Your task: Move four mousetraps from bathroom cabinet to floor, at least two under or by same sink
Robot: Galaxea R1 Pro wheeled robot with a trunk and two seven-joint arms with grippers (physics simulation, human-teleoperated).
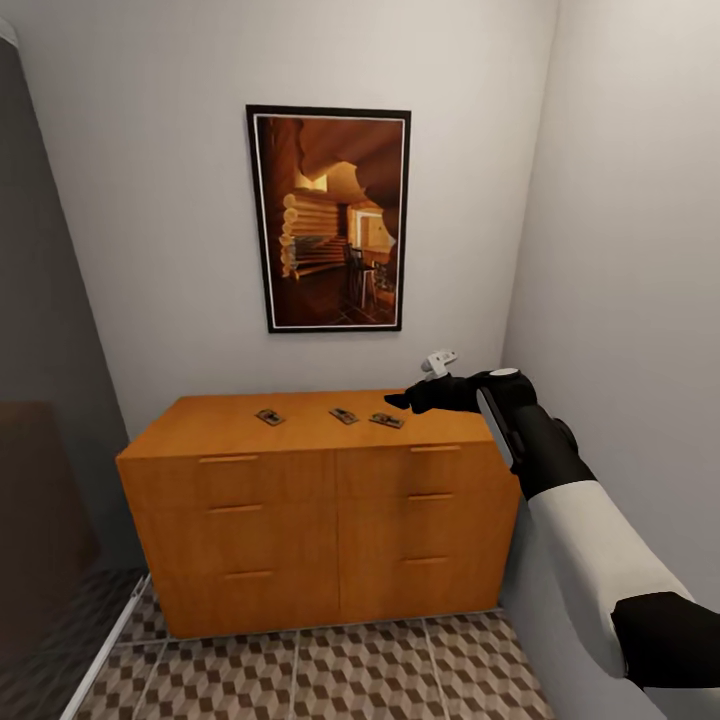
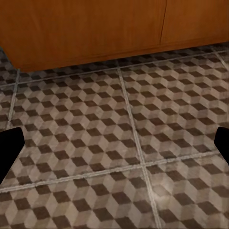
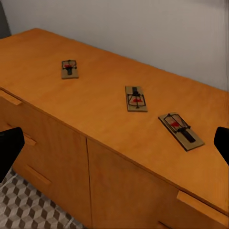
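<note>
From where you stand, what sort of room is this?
Probably a small bathroom corner: patterned tile floor, a wooden cabinet against the wall, a framed picture above it. No sink or toilet is in view.

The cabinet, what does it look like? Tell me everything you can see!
The cabinet is a low, wide orange-brown box that looks like smooth wood. Its front is split into two columns of three drawers, each with a slim wooden bar handle, all shut. It stands on the patterned tile floor against the white wall, under a framed picture. Three mousetraps lie flat on its top, spaced apart. The right gripper hovers over its right end.
</note>
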